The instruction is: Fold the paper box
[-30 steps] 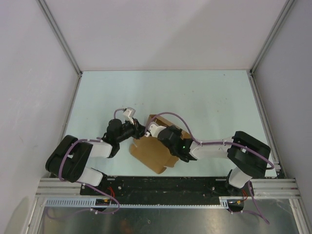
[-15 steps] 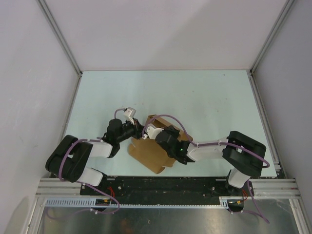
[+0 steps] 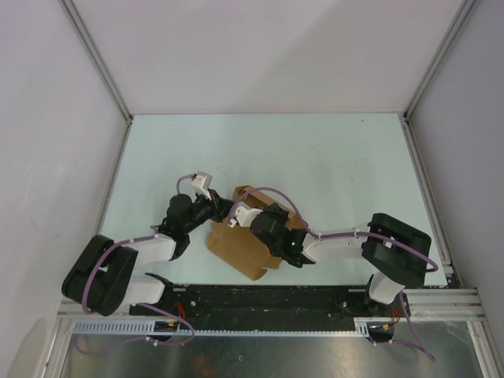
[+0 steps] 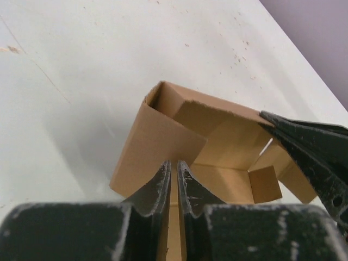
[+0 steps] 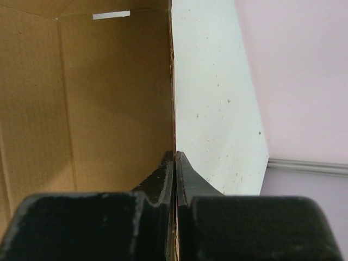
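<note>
On table [image 3: 339, 173], near front edge between arms: box [image 3: 234, 248]; partly erected, walls up, top open, inner flap loose; judged about midway. Left end effector [image 4: 174, 163] nearly closed, empty, just in front of one wall; right end effector [image 5: 174, 155] fully closed on thin edge of another wall. Left to do, by look: squaring corners, tucking flaps, closing top.

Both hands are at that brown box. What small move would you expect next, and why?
Probably the left hand eases a wall inward to square up the corner. The paper box looks only half formed: its walls stand but the top gapes open. The right hand is clamped on another wall, likely steadying it.
</note>
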`<action>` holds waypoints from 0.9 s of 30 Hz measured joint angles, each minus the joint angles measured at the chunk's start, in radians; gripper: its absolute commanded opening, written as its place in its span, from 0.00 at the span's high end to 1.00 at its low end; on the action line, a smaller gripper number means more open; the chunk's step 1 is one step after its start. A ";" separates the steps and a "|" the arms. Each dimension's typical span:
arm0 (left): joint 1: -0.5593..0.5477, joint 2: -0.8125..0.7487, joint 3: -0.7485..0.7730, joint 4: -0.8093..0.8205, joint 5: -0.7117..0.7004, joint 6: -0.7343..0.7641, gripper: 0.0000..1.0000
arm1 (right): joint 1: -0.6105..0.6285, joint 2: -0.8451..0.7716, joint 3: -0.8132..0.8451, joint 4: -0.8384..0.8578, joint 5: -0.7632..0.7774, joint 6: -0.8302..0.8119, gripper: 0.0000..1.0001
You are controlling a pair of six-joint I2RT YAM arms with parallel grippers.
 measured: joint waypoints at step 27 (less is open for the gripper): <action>0.002 -0.217 -0.092 -0.159 -0.170 0.007 0.88 | 0.113 0.060 -0.007 0.177 0.109 -0.146 1.00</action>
